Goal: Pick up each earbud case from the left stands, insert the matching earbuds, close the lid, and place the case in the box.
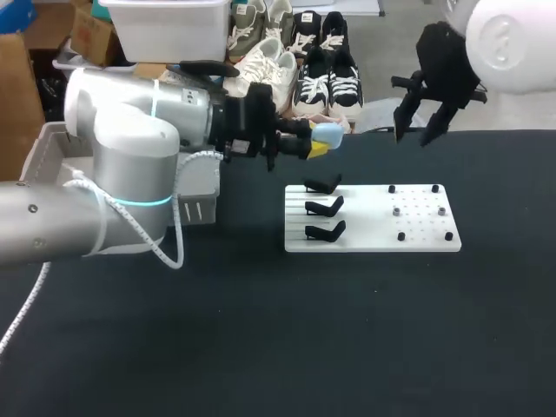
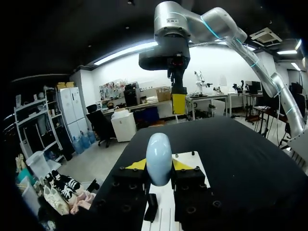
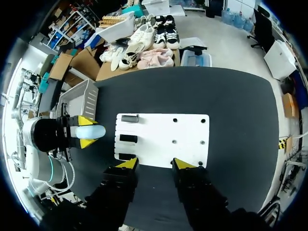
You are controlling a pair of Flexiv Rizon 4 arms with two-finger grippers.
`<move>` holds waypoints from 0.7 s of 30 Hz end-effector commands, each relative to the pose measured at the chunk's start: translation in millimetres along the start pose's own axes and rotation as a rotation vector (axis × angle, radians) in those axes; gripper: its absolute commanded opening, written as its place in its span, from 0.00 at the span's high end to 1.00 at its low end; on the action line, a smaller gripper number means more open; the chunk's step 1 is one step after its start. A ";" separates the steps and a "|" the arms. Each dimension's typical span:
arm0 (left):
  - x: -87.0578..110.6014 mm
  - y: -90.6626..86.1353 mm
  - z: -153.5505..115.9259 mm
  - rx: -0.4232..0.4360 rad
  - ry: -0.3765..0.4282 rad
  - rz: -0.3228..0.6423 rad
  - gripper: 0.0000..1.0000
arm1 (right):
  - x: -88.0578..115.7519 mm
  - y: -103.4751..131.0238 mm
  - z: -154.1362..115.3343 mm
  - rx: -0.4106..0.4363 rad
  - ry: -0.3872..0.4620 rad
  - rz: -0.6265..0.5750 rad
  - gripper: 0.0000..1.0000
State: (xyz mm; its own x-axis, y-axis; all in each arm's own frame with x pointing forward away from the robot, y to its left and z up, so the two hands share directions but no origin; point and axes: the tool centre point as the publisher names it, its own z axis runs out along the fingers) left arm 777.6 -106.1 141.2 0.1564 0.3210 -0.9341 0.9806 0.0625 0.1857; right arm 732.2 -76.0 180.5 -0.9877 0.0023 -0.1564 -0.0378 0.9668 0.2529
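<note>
A light blue earbud case (image 1: 327, 135) is held above the table's back middle, lid closed, with my left gripper (image 1: 314, 144) shut on it. In the left wrist view the case (image 2: 159, 161) stands upright between the yellow-tipped fingers (image 2: 137, 164). The white board (image 1: 373, 219) carries three black stands (image 1: 323, 207) on its left side, all bare. My right gripper (image 1: 419, 129) hangs high over the table's back right, open and holding nothing. Its wrist view looks down past the gripper (image 3: 155, 163) onto the board (image 3: 163, 139) and the case (image 3: 90, 132).
A grey box (image 1: 39, 152) sits at the left behind my left arm; it also shows as the box (image 3: 79, 98) in the right wrist view. Small pegs (image 1: 420, 211) dot the board's right half. Black tabletop (image 1: 304, 330) spreads in front of the board.
</note>
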 end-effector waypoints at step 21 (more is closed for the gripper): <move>102.6 23.2 -191.9 -0.328 0.402 -0.135 1.00 | 36.7 6.2 0.9 0.038 -0.164 0.133 0.58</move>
State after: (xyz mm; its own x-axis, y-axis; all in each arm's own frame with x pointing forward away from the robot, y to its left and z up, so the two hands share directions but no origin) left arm 793.0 97.5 109.5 -0.0661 0.6012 -0.7964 0.8797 0.4118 0.2379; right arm 703.6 -69.9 175.3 -0.9656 0.1490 -0.2129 0.0939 0.9639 0.2491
